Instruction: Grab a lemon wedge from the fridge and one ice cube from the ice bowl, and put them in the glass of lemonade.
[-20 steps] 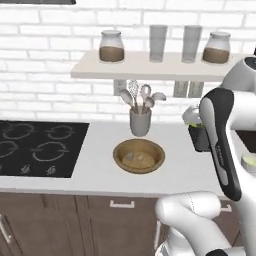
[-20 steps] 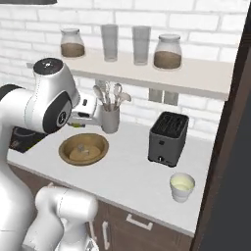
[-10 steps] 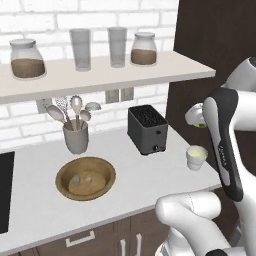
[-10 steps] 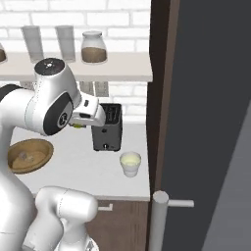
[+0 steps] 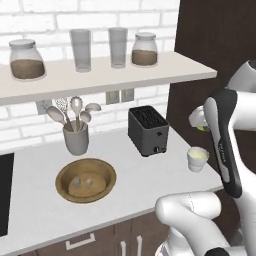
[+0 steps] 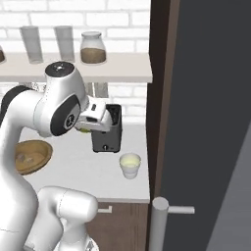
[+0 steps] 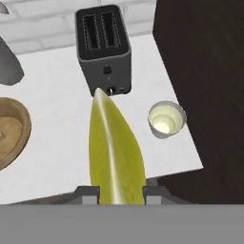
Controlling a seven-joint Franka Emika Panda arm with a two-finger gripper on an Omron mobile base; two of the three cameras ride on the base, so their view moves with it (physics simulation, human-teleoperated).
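Note:
My gripper (image 7: 116, 194) is shut on the lemon wedge (image 7: 114, 152), a yellow-green sliver that sticks out ahead of the finger tips. The gripper (image 5: 201, 125) hangs above the counter, in front and to the left of the glass of lemonade (image 5: 198, 159). In the hand view the glass of lemonade (image 7: 166, 119) stands to the right of the wedge's tip. The wooden ice bowl (image 5: 86, 180) lies further left on the counter, with pale ice inside. From the right base view the wedge (image 6: 84, 130) peeks out under the hand, left of the glass (image 6: 130, 164). The grey fridge (image 6: 206, 122) stands at the right.
A black toaster (image 5: 148, 131) stands behind the glass, against the brick wall. A grey utensil cup (image 5: 76, 139) sits behind the bowl. The shelf (image 5: 100, 75) above carries jars and two tall glasses. A dark brown cabinet side (image 5: 220, 50) bounds the counter on the right.
The base has turned to the right, so the whole scene has slid left and the toaster, glass and fridge have come into view. The wedge stays in the gripper.

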